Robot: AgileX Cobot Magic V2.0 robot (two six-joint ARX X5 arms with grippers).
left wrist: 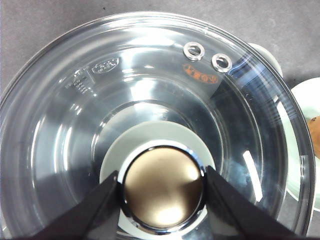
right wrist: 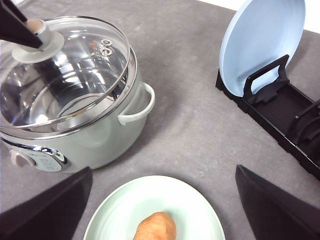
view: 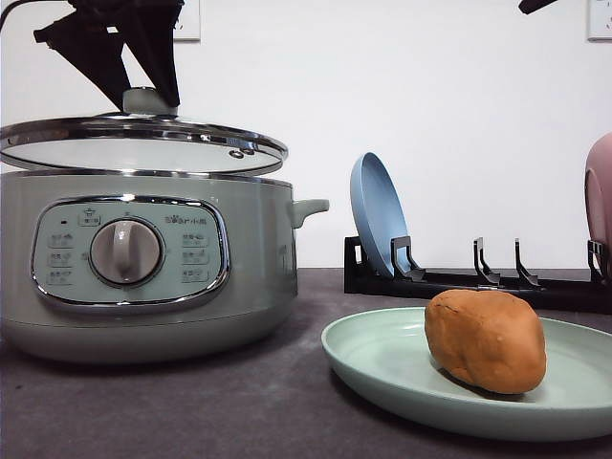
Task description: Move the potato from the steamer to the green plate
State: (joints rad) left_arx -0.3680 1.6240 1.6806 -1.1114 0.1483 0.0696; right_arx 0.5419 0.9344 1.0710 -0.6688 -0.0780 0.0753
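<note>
Left gripper (left wrist: 162, 187) clamped on knob; right gripper (right wrist: 162, 200) spread.

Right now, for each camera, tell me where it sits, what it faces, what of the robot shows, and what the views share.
Front: low at table height, facing forward at the steamer and the potato on the green plate; left claw on the lid knob.
Left wrist: straight down through the glass lid; fingers beside the knob.
Right wrist: high, angled down; open claw above the plate.
All share steamer, potato, plate.
</note>
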